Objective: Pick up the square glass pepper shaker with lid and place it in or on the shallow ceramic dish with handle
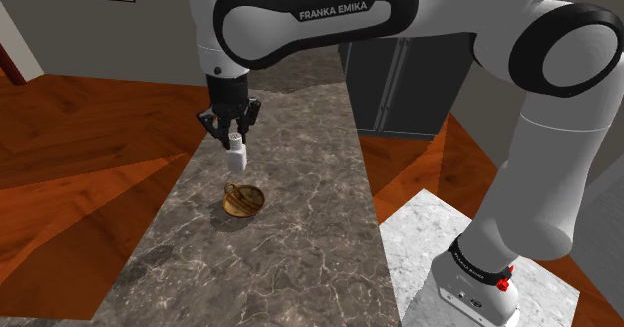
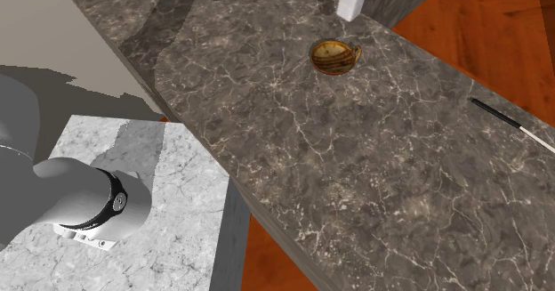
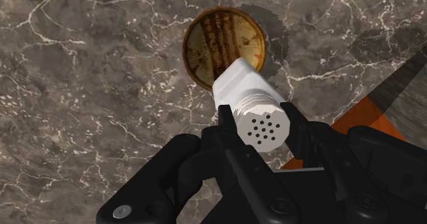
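The grey marbled stand (image 1: pixel 420 250) is nearest, next to the long dark marble countertop (image 1: pixel 300 245). In the second exterior view, a thin black utensil with a pale end (image 2: pixel 513 125) lies on the countertop close to one edge, well apart from the other things.

More far along the countertop sits the shallow dish (image 1: pixel 243 199), brown and golden with dark stripes and a small handle. Nothing is inside it.

Just beyond the dish, the black gripper (image 1: pixel 232 135) points down. Its two fingers (image 3: pixel 301 130) are closed on the white pepper shaker (image 1: pixel 237 158), clasping it near the round lid with small holes. The shaker hangs upright under the gripper and seems to be lifted a little from the countertop. In the wrist view the far end of the shaker (image 3: pixel 250 103) covers a part of the rim of the dish (image 3: pixel 212 41).

Behind the countertop is a reddish wooden floor (image 1: pixel 80 125), and farther back a dark grey cabinet (image 1: pixel 400 85).
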You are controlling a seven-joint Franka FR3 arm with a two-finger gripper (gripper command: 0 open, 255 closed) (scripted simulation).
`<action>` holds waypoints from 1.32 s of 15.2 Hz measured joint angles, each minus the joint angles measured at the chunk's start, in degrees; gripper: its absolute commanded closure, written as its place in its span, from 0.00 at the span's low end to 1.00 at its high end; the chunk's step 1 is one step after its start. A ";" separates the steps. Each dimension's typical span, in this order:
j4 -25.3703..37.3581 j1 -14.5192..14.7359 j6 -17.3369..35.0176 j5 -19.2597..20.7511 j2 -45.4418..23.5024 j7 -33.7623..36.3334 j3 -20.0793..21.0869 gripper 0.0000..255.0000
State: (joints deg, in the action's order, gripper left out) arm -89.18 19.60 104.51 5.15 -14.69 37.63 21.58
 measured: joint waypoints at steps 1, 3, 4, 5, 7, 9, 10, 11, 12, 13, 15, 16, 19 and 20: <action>-0.58 0.02 0.63 0.04 -0.07 0.10 0.00 1.00; -2.12 0.09 2.16 0.10 -0.07 0.39 0.02 1.00; -2.43 0.10 2.67 0.18 -0.29 0.42 0.00 1.00; -3.02 0.04 3.46 0.26 -0.49 0.37 -0.07 1.00; -4.23 0.04 4.87 0.38 -0.72 0.50 -0.11 1.00; -5.56 -0.09 6.26 0.43 -0.77 0.41 -0.19 1.00; -6.20 -0.08 7.06 0.52 -0.95 0.50 -0.22 1.00; -6.88 -0.05 7.78 0.57 -1.01 0.60 -0.22 1.00; -7.33 -0.09 8.38 0.64 -1.16 0.57 -0.26 1.00; -7.81 -0.06 9.01 0.72 -1.33 0.67 -0.28 1.00; -8.79 -0.03 10.47 0.96 -1.85 0.80 -0.37 1.00; -9.56 -0.02 11.23 0.99 -1.83 0.91 -0.36 1.00; -10.44 0.05 12.68 1.28 -2.46 1.08 -0.46 1.00; -10.56 0.03 12.84 1.30 -2.50 1.07 -0.48 1.00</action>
State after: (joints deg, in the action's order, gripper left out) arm -99.74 19.63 117.35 6.45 -17.19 38.70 21.10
